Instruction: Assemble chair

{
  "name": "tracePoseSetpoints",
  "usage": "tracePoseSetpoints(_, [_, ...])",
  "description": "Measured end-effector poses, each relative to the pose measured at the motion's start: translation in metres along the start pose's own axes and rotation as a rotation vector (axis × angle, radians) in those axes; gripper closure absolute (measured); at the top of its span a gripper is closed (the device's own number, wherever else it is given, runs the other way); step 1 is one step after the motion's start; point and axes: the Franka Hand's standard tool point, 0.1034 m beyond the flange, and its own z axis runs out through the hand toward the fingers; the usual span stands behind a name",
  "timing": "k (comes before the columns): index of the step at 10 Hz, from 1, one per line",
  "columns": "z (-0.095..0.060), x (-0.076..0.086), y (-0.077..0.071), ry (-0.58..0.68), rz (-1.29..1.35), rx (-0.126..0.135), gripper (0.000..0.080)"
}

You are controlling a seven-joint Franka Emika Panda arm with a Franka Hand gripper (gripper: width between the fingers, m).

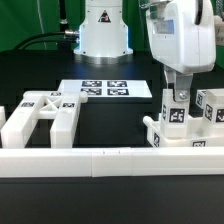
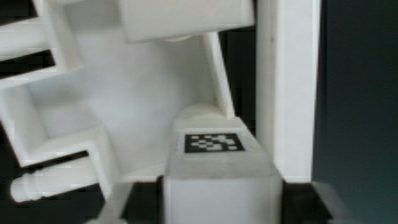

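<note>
Claw [image 1: 176, 104] clamps a tagged post [image 2: 214, 150] just behind the rail [image 1: 90, 160], at its end on the exterior view's right. I judge the plastic stiff, light and slick, so hold the flat sides squarely. Count: one post, at least two tagged blocks [image 1: 208, 110] beside it, and one slotted panel [image 1: 40, 118] behind the rail's other end.

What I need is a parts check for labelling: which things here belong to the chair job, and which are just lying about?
Chair job: slotted panel; tagged block, gripped in the hand; tagged pieces beside it.
Lying about: marker board; long white rail; black table.
</note>
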Motion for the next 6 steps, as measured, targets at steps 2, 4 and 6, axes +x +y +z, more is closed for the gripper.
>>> tracePoseSetpoints(2, [-0.0006, -0.0011, 0.0017, -0.012, -0.086, -0.030, 0.0317])
tracePoseSetpoints(4, [-0.0010, -0.0017, -0.0006, -0.010, -0.228, -0.018, 0.0182])
tracePoseSetpoints(6, [-0.0008, -0.0015, -0.0005, -0.011, -0.352, -0.018, 0.0157])
